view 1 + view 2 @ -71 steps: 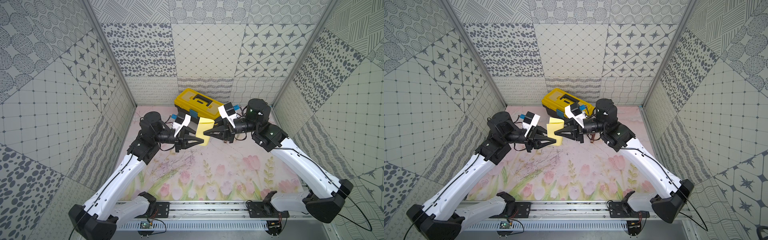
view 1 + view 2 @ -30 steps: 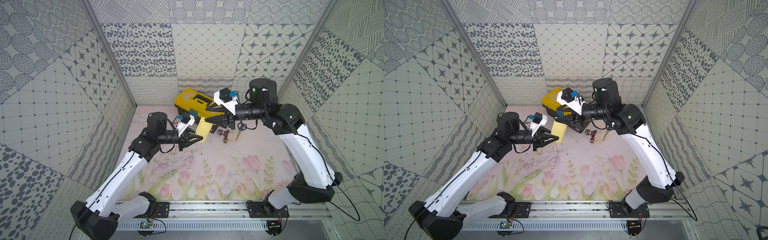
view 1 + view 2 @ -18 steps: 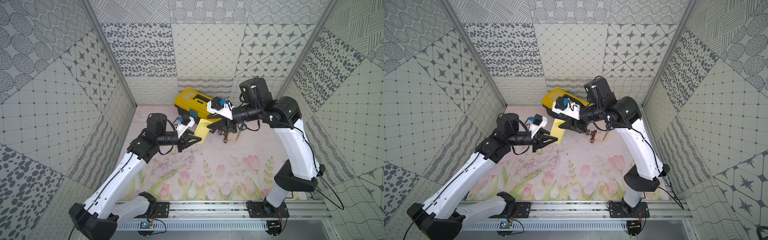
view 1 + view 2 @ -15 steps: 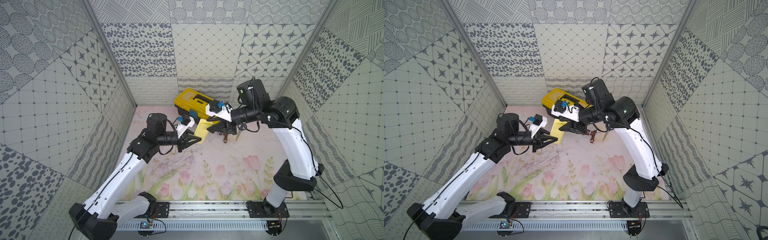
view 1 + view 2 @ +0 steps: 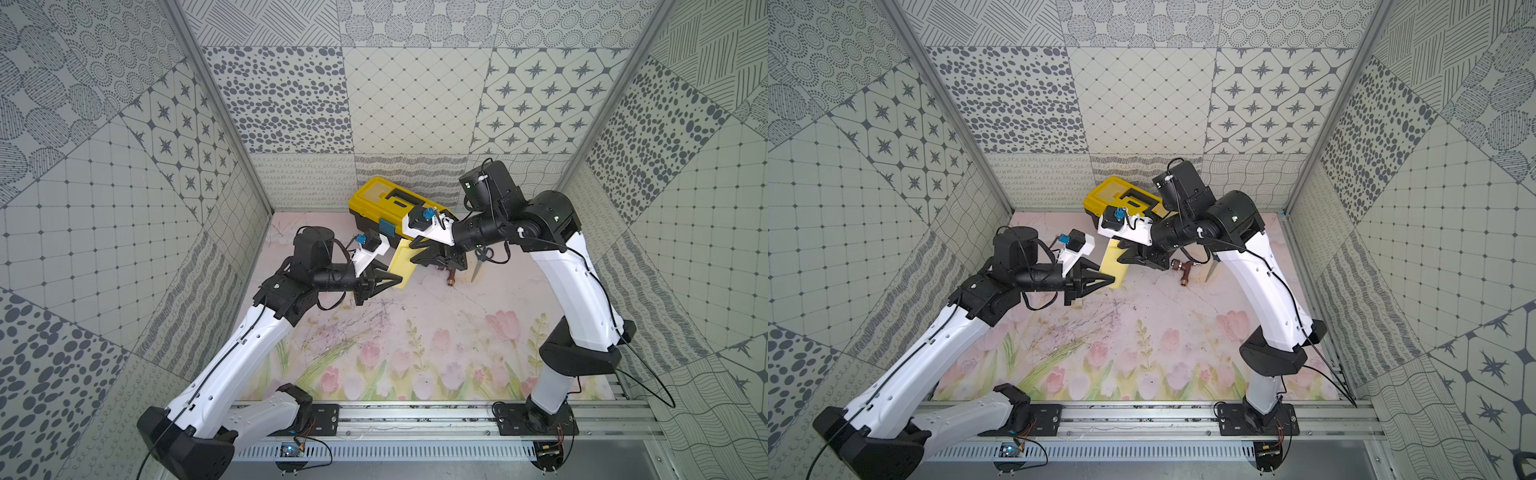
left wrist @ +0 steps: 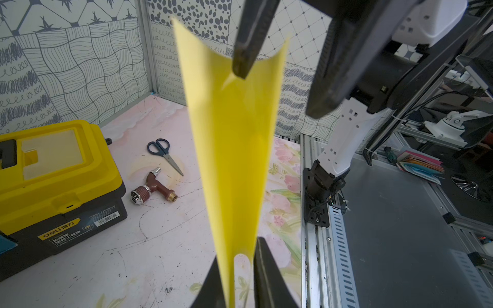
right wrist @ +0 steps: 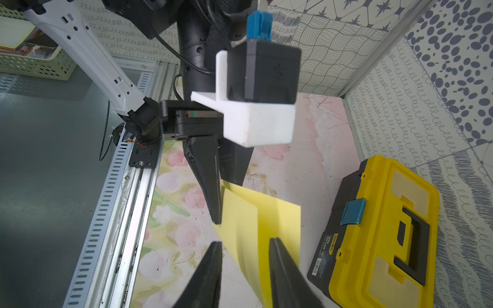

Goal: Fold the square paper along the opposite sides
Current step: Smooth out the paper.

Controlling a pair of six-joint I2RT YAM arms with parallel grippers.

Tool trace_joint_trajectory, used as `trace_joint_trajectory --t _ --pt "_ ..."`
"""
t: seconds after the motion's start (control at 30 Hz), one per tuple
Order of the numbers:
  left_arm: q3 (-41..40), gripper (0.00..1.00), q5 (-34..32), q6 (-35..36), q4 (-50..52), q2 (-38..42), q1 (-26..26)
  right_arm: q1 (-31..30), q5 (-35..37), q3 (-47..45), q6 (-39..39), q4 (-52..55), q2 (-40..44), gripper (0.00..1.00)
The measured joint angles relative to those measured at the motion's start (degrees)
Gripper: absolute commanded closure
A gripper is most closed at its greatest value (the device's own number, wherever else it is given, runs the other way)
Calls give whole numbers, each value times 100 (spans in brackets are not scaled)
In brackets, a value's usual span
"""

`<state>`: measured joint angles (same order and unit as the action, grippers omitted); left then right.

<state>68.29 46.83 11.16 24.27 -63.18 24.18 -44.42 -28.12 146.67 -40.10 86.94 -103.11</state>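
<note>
We hold the paper (image 6: 232,149) curled in mid-air over the table (image 5: 436,316), left gripper (image 6: 237,256) pinched on one end, right gripper (image 7: 245,241) narrowly apart astride the other, so a lopsided squeeze could crumple it or skew the fold.

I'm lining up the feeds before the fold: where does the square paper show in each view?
In a top view: the square paper at centre, just in front of the yellow toolbox.
In a top view: the paper left of centre, toolbox behind it.
Left wrist: a tall strip through the middle, toolbox beyond on the table.
Right wrist: near the middle, beside the toolbox.
Shared landmark: the yellow toolbox.
</note>
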Motion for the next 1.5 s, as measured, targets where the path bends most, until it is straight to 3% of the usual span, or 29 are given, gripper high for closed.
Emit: trace_joint_trajectory --t 0.23,0.4,1.5 --pt "0 81 0 44 31 -7 0 -2 11 0 -52 -11 0 86" --pt "0 81 0 57 39 -7 0 -4 17 0 -74 -15 0 100" --pt "-103 80 105 59 15 7 0 -24 269 -251 -66 -192 195 100"
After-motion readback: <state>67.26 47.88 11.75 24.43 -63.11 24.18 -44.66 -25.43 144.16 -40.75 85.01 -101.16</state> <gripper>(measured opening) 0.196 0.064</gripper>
